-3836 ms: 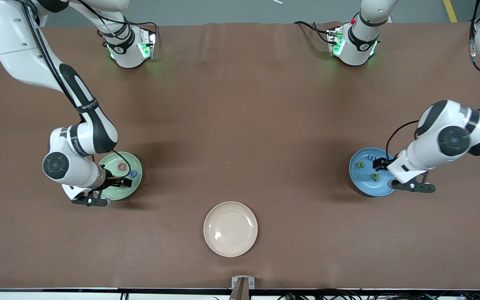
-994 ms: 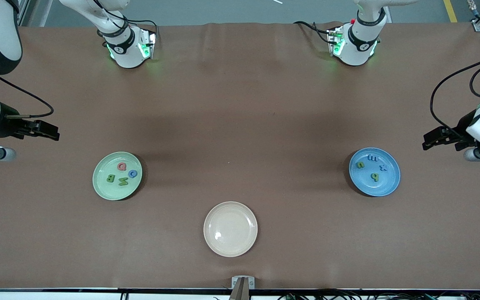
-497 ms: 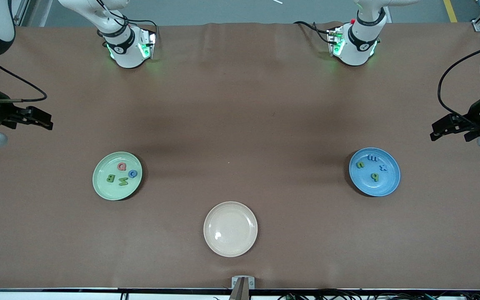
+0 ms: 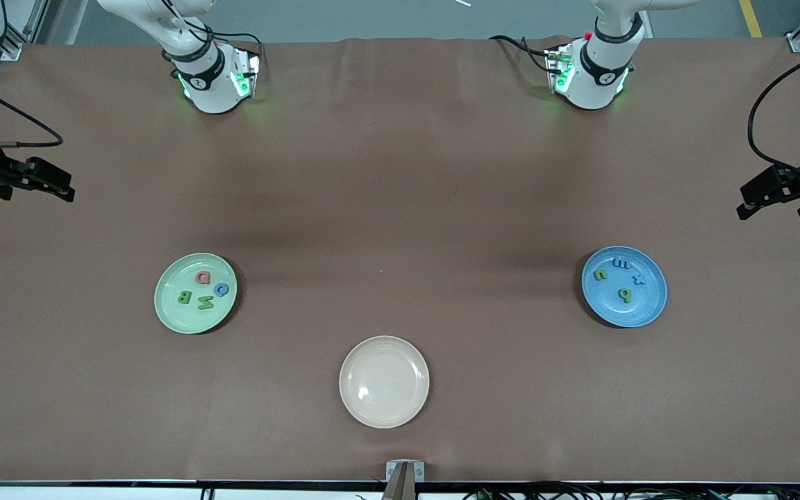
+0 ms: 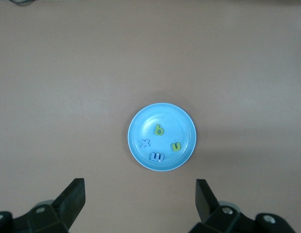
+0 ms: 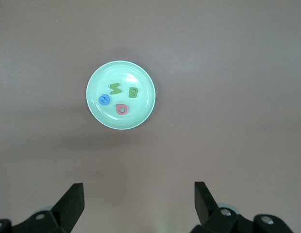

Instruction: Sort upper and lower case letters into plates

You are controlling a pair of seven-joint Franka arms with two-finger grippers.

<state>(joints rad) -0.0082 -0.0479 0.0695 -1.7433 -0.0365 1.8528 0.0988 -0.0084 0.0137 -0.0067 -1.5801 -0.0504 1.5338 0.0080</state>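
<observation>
Brown table seen from above. Landmark: cream plate, empty, at the table's middle, close to the front camera.

Farther from the camera than the cream plate, toward the right arm's end: mint green plate. Inside it, four capitals: red Q, blue C, green B, green M. Same four visible in the right wrist view, well inside the rim.

Farther from the camera than the cream plate, toward the left arm's end: blue plate. Inside it, four small letters: green u, blue m, blue x, green b. Both sorting plates well apart from the cream plate and from each other.

Right gripper up in the air over the table edge at the right arm's end, fingers spread wide, holding nothing. Left gripper likewise raised over the table edge at the left arm's end, fingers spread wide, empty. In each wrist view, only bare table between the two fingertips.

Judgement: no loose letters anywhere on the table, capitals and small letters each in one plate, so sorting looks complete. Step in hand appears to be pulling clear to rest. Next move probably calls for no further picking, only parking both arms away from the plates.
</observation>
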